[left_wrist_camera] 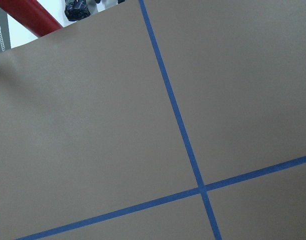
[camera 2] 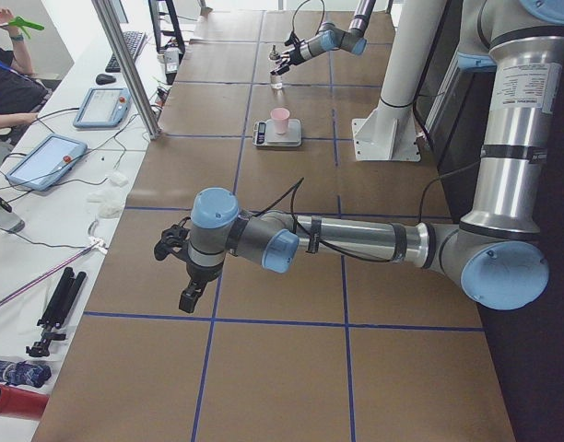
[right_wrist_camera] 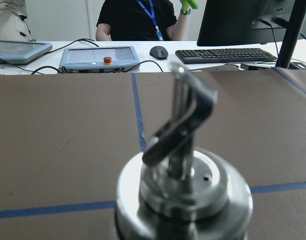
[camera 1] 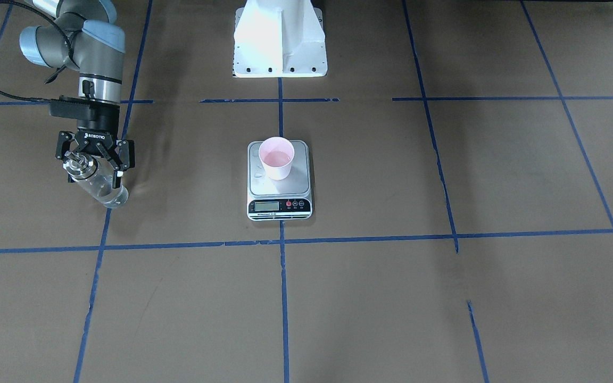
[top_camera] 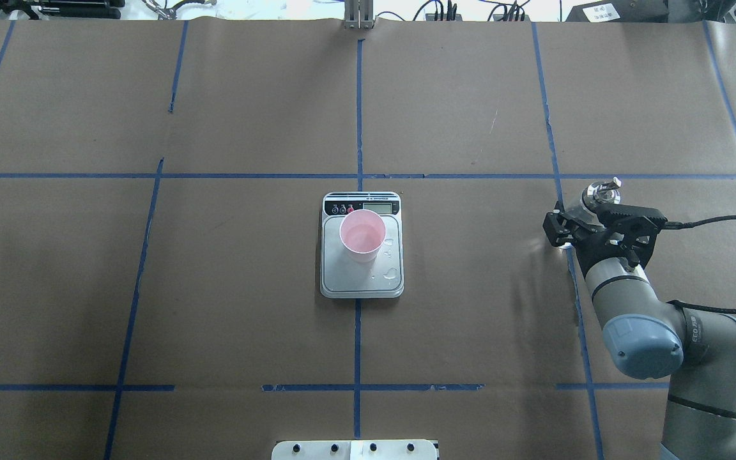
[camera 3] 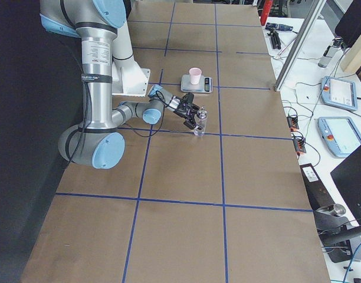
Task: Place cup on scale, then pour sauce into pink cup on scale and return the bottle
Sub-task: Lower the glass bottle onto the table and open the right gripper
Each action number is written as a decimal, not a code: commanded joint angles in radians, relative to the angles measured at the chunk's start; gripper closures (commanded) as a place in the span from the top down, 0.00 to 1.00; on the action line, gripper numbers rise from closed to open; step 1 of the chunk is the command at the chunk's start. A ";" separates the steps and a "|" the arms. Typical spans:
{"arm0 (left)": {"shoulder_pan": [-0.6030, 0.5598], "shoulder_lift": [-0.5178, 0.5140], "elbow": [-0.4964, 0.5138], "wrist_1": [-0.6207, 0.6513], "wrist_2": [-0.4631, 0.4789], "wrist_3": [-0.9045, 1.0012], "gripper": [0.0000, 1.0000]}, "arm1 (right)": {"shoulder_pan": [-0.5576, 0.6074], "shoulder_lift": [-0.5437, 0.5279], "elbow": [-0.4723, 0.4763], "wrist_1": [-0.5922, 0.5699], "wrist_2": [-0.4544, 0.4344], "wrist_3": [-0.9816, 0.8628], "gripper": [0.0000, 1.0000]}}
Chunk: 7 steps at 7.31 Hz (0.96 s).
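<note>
Bottle point(camera 1: 105, 192) upright, spout on top, clamped round the body in the right gripper point(camera 1: 92, 175), well off to the robot's right of the scale point(camera 1: 297, 183) and low over a blue tape line point(camera 1: 103, 230). Cup point(camera 1: 277, 171) upright on the steel platform, sauce point(camera 1: 278, 158) pooled inside, droplets point(top_camera: 391, 275) on the metal just beside it. Left gripper point(camera 2: 178, 272) hanging far from all this, fingers apart.
</note>
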State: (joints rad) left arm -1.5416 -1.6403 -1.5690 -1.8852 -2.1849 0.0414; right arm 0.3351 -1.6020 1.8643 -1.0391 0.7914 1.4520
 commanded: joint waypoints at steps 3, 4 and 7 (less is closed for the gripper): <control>0.000 0.004 -0.011 0.000 -0.001 0.000 1.00 | -0.100 -0.131 0.104 -0.002 -0.034 0.005 1.00; 0.000 0.005 -0.014 0.000 -0.001 0.000 1.00 | -0.110 -0.150 0.137 -0.018 -0.038 0.004 1.00; 0.000 0.005 -0.013 0.000 -0.001 0.000 1.00 | -0.107 -0.179 0.554 -0.561 0.096 0.001 1.00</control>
State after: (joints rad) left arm -1.5417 -1.6353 -1.5823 -1.8852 -2.1859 0.0414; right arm 0.2273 -1.7794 2.2600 -1.3961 0.8275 1.4541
